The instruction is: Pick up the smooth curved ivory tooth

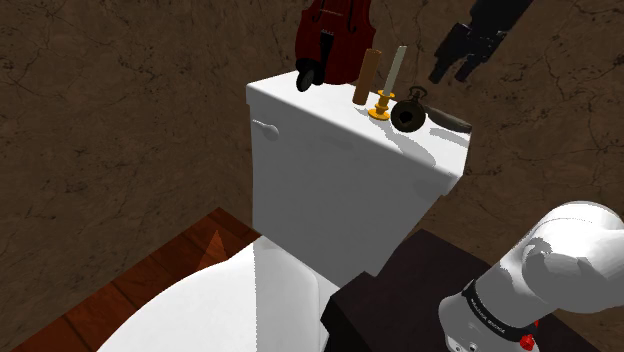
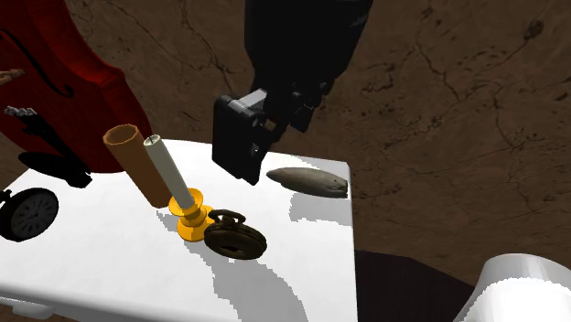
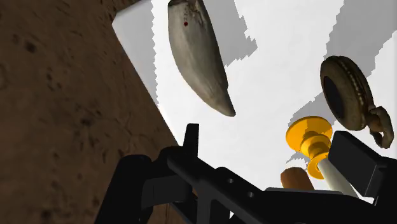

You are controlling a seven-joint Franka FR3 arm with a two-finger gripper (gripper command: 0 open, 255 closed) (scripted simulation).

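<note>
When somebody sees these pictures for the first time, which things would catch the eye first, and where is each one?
The grey-beige curved pointed tooth lies near one end of the white toilet tank lid, with the open black pincer hanging above it. Close by stands a bright golden candle holder with a pale candle, and a dark red violin rises at the lid's other end.
</note>
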